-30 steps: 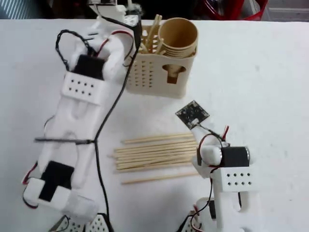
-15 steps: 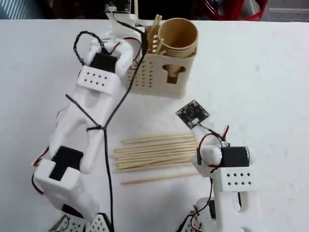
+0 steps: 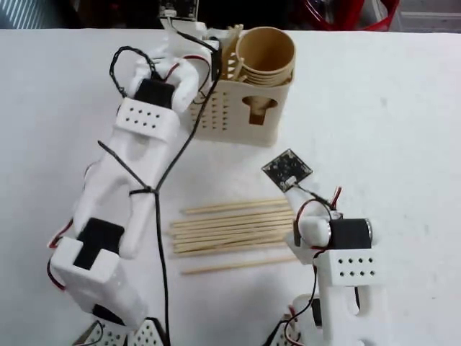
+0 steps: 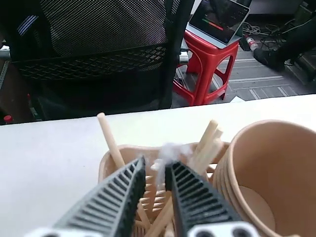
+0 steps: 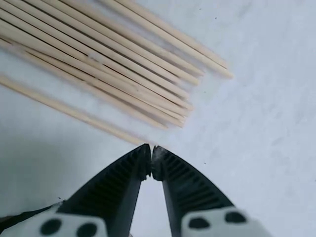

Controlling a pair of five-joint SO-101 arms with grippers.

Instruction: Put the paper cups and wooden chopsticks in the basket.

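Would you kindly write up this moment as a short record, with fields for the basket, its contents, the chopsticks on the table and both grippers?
basket: upright at the far side of the table
paper cups: stacked, inside the basket
chopsticks in basket: a few, standing beside the cups
loose chopsticks: a bundle lying flat on the table, in front of the basket
left gripper: above the basket, jaws slightly apart
right gripper: low over the table by the loose chopsticks' ends, jaws shut, empty
left to do: loose chopsticks not yet in the basket
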